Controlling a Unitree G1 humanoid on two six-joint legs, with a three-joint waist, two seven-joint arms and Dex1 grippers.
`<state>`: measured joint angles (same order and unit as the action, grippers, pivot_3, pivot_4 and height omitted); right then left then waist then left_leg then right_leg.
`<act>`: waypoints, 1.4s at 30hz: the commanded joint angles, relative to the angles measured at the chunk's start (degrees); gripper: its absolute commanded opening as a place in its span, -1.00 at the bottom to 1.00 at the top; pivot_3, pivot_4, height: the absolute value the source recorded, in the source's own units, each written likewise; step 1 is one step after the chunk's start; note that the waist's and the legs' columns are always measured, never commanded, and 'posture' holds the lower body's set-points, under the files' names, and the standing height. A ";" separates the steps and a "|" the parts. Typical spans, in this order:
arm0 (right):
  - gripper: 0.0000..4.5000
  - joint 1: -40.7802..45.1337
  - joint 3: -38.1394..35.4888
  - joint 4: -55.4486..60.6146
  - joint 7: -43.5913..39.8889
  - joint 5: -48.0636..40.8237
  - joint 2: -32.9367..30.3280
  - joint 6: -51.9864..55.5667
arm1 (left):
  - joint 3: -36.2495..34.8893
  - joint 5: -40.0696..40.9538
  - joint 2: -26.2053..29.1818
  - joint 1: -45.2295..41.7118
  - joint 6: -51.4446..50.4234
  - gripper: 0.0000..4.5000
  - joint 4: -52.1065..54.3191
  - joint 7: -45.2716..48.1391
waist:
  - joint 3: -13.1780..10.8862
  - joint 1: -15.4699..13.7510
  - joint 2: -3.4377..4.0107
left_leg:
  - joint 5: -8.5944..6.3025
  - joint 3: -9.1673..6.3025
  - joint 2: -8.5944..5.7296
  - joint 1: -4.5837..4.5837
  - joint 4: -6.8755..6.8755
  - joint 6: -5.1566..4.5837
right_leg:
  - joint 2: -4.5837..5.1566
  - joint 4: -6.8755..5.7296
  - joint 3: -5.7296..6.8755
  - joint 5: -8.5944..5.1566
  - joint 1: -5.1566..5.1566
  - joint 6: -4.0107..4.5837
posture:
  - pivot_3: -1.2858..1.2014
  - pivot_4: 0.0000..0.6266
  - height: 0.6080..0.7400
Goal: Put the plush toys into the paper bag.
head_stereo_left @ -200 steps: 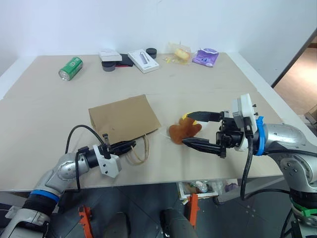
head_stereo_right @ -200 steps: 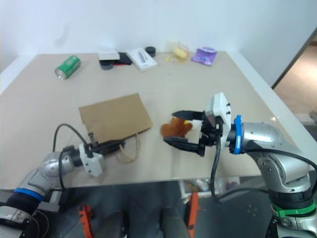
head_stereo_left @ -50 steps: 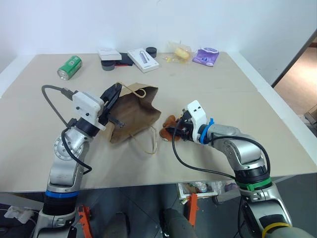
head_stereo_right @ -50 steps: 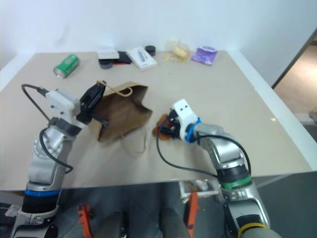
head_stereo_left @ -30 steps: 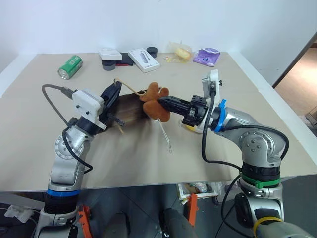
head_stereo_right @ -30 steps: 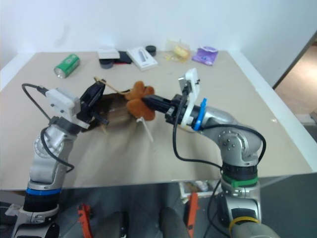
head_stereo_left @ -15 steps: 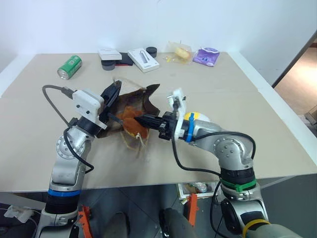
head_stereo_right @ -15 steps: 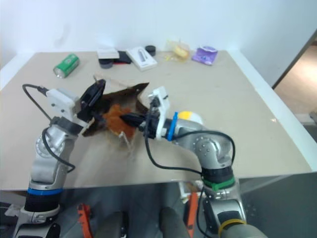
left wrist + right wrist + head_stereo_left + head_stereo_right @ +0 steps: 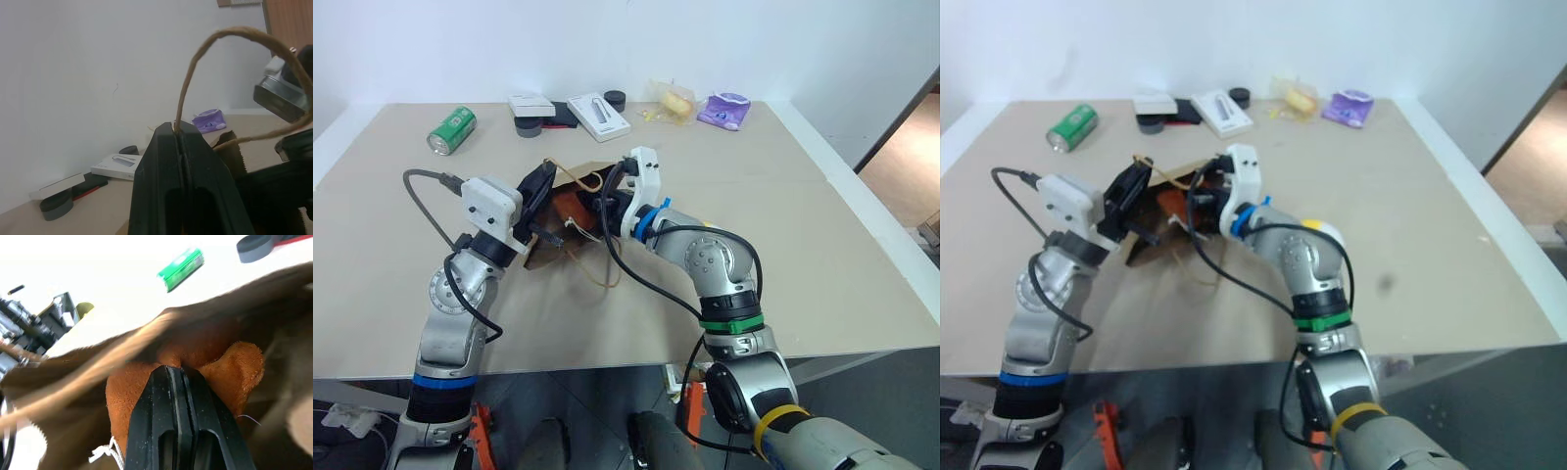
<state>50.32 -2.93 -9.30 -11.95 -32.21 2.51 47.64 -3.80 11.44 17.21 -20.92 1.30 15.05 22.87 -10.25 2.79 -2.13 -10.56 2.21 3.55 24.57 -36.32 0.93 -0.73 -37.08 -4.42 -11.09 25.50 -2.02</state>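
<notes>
The left gripper (image 9: 178,142) is pinching the bag (image 9: 548,250) handle (image 9: 195,68); the right gripper (image 9: 172,377), clamped on the brown toy (image 9: 215,367), is inside the bag; a can (image 9: 451,133) is lying near the table's (image 9: 822,255) far left corner.

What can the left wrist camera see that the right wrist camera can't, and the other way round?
Left wrist view alone: the left claw shut on the bag's looped handle, with a purple pouch and a white box on the table behind.

Right wrist view alone: the right claw shut on the brown plush toy at the bag's mouth, plus a green can.

Both show the brown paper bag and a dark grey round object at the back of the table.
</notes>
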 commanded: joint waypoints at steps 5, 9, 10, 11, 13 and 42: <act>-0.98 1.17 0.65 -2.04 7.05 6.73 1.74 -3.36 | -0.39 0.44 0.19 -0.48 0.11 -1.00 2.76 -0.34 | 0.00 0.02 0.00 | 0.00 -0.03 0.00 0.00 0.00 0.00 | 0.00 0.00 0.03 0.00 0.01 0.04 | 0.03 -0.52 1.00; -0.98 0.72 1.61 -1.17 5.63 7.68 1.89 -3.49 | -0.61 0.71 0.27 -0.90 -0.02 -1.00 2.38 -0.22 | 0.00 0.02 0.00 | 0.00 -0.03 0.00 0.00 0.00 0.00 | 0.00 0.00 0.03 -0.01 0.01 0.04 | 0.03 -0.52 1.00; -0.98 0.59 2.05 -0.87 5.01 7.95 1.68 -3.56 | -0.67 0.79 0.27 -0.93 -0.07 -1.00 2.31 -0.21 | 0.00 0.02 0.00 | 0.00 -0.03 0.00 0.00 0.00 0.00 | 0.00 0.00 0.04 -0.01 0.01 0.04 | 0.03 -0.52 1.00; -0.98 0.41 2.48 -0.43 4.08 8.15 1.41 -3.94 | -0.71 0.84 0.26 -0.98 -0.14 -1.00 2.23 -0.23 | 0.00 0.02 0.00 | 0.00 -0.04 0.00 0.00 0.00 0.00 | 0.00 0.00 0.04 -0.01 0.01 0.04 | 0.03 -0.52 1.00; -0.98 0.11 3.16 0.79 2.15 8.13 0.79 -4.50 | -0.78 1.07 0.14 -1.04 -0.36 -1.00 2.12 -0.33 | 0.00 0.03 0.00 | 0.00 -0.05 0.00 0.01 0.00 0.00 | 0.00 0.00 0.05 -0.01 0.01 0.04 | 0.03 -0.52 1.00; 0.76 -9.69 7.63 1.58 -24.22 14.74 -38.01 1.23 | -6.90 7.84 -0.11 -6.61 -6.09 -1.00 -3.18 -2.85 | -0.02 0.23 0.03 | -0.07 -0.14 -0.07 -0.04 0.06 -0.12 | -0.02 0.02 0.07 -0.10 -0.03 0.07 | 0.03 -0.52 1.00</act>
<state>40.63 4.73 -7.99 -35.24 -18.41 -34.72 49.26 -9.48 18.62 16.77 -26.04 -5.12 11.37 20.47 -10.27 3.02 -2.10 -10.62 2.07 3.46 24.55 -36.26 0.81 -0.74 -37.06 -4.36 -11.20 25.47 -1.95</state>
